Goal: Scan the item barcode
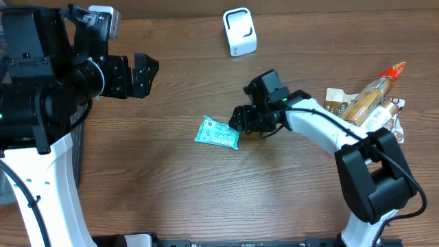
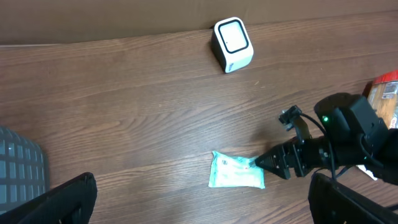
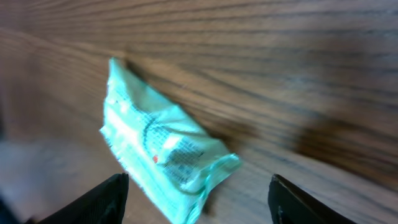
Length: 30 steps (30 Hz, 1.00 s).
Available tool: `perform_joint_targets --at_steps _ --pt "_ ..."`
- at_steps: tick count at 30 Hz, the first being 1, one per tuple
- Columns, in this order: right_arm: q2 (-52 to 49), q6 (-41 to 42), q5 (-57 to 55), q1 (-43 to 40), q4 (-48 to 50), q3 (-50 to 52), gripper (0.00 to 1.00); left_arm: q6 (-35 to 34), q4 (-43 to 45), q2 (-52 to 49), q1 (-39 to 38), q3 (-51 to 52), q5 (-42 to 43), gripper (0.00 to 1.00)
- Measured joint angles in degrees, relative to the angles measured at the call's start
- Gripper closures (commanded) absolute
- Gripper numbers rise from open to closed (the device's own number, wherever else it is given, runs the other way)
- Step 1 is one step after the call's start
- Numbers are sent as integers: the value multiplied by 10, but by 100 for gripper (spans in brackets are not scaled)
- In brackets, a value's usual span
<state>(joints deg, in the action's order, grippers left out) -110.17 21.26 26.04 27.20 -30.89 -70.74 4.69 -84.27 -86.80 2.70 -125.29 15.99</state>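
The item, a teal plastic packet (image 1: 217, 133) with a small printed label, lies flat on the wooden table; it also shows in the left wrist view (image 2: 236, 172) and the right wrist view (image 3: 165, 149). My right gripper (image 1: 240, 120) is low at the packet's right end, open, with its fingers (image 3: 102, 202) wide on either side and not touching it. A white barcode scanner (image 1: 239, 31) stands at the back of the table, seen too as the scanner (image 2: 232, 45). My left gripper (image 1: 144, 75) hovers open and empty at the far left, well above the table.
A pile of other packaged goods (image 1: 367, 103), one with an orange cap, lies at the right edge behind the right arm. A grey ribbed object (image 2: 18, 168) shows at the left edge of the left wrist view.
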Motion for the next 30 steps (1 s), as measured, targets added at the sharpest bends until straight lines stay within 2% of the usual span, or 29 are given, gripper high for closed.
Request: perform_joint_targets --at_steps 8,13,18,20,22,28,30 --pt "-13 43 74 23 18 19 24 0 0 0 0 0 0 0" --pt "-33 98 92 36 102 50 26 0 0 0 0 0 0 1" --pt "-54 139 113 36 180 60 34 0 0 0 0 0 0 1" --pt "-63 153 123 37 202 60 39 0 0 0 0 0 0 0" --pt "-71 161 128 40 219 60 52 0 0 0 0 0 0 0" --pt "-88 180 127 53 235 61 82 0 0 0 0 0 0 0" --pt "-92 184 126 55 237 62 96 0 0 0 0 0 0 1"
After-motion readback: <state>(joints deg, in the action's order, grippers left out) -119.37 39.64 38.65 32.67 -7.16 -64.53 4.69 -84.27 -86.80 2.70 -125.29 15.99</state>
